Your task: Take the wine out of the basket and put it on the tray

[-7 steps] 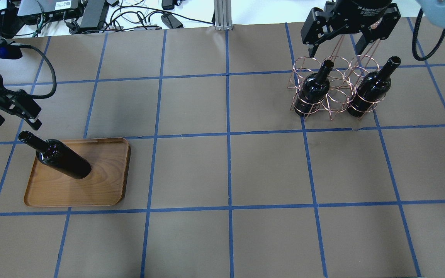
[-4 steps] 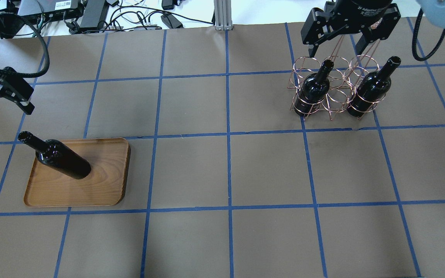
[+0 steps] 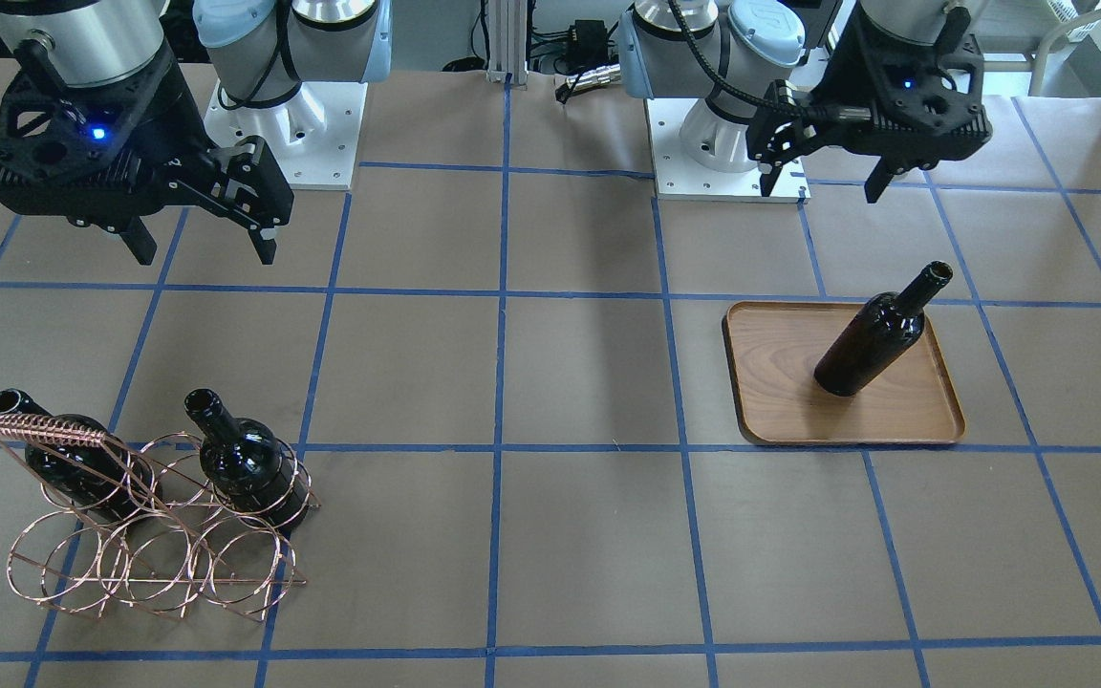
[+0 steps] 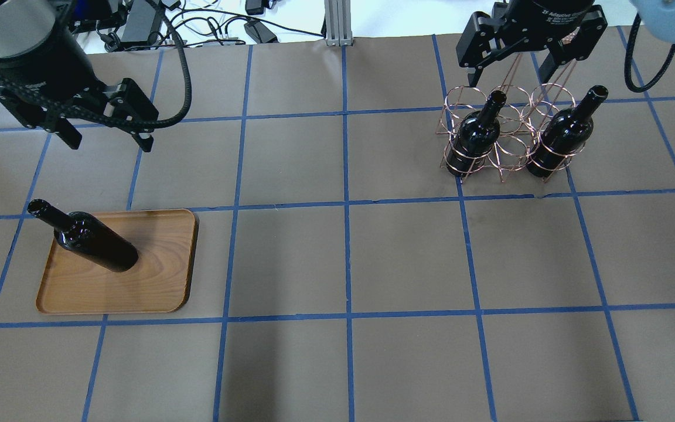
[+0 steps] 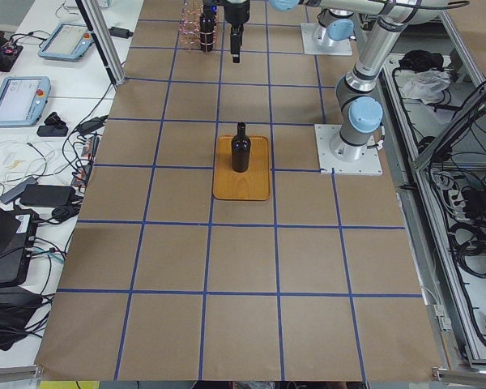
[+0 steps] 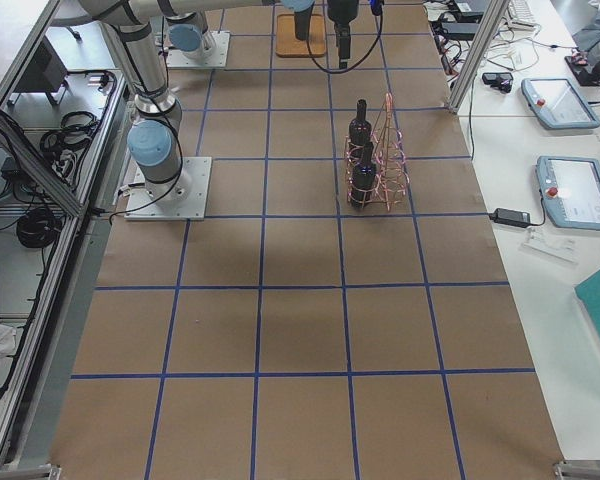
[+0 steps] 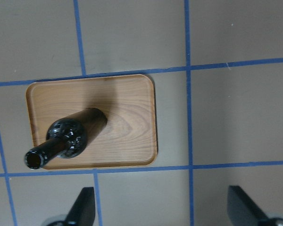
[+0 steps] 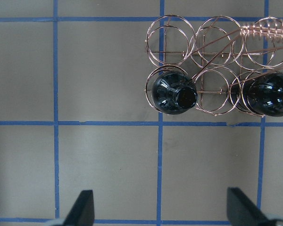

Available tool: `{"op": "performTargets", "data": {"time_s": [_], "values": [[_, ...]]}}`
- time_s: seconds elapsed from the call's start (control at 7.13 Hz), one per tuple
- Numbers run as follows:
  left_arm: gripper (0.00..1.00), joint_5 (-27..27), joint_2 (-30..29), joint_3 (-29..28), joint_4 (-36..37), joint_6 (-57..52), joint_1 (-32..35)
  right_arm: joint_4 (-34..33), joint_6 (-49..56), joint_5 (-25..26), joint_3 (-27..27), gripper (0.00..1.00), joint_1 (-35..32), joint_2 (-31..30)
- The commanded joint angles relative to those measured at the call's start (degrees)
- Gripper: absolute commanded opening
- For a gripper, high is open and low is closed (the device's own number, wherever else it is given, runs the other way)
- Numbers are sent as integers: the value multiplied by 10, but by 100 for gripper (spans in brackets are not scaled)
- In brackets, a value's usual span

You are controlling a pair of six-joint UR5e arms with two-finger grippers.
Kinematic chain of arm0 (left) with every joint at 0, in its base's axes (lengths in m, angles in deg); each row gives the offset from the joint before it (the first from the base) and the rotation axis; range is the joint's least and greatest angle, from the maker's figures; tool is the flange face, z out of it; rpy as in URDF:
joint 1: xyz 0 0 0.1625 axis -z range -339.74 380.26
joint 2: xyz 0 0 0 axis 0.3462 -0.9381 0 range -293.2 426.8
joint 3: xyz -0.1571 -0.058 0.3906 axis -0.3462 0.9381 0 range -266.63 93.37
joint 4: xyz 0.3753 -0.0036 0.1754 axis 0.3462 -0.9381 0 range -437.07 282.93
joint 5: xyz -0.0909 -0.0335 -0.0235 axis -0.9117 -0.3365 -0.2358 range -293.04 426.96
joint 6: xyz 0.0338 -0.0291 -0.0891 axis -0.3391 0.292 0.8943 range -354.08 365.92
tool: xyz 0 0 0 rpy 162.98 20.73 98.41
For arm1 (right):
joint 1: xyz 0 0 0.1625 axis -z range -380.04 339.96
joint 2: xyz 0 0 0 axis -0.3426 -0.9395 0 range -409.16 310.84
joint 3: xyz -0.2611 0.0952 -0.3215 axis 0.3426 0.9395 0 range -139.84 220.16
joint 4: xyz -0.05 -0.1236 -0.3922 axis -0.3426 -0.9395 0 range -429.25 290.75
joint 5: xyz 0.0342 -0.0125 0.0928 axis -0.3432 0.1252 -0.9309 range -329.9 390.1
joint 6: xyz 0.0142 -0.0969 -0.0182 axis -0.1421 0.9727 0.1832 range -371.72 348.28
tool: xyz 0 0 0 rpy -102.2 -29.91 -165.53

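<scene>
One wine bottle (image 4: 97,243) stands upright on the wooden tray (image 4: 156,281) at the near left; they also show in the left wrist view as the bottle (image 7: 75,136) and tray (image 7: 132,103). My left gripper (image 4: 109,140) hangs open and empty, above the table behind the tray. Two more bottles (image 4: 478,132) (image 4: 560,135) stand in the copper wire basket (image 4: 504,155) at the far right. My right gripper (image 4: 516,73) is open and empty, high above and behind the basket; its wrist view shows the bottles (image 8: 172,94) (image 8: 269,94) from above.
Several basket rings (image 8: 217,42) hold nothing. The coiled handle bar (image 3: 49,430) runs above the basket. Cables and power bricks (image 4: 138,23) lie past the table's far edge. Brown table paper with blue tape lines (image 4: 346,258) lies between tray and basket.
My left arm has swung from the table's left edge to the right and farther back, now behind the tray, gripper still open. The right arm, bottles, basket and tray have not moved.
</scene>
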Motion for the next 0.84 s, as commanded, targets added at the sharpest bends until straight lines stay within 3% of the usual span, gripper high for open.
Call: {"op": "performTargets", "data": {"time_s": [0.0,0.7], "values": [[100,-14,7,7,-1,11,10,0,0,1,0,100,0,0],[100,-12,7,11,1,5,9,-1,1,0,-1,100,0,1]]}}
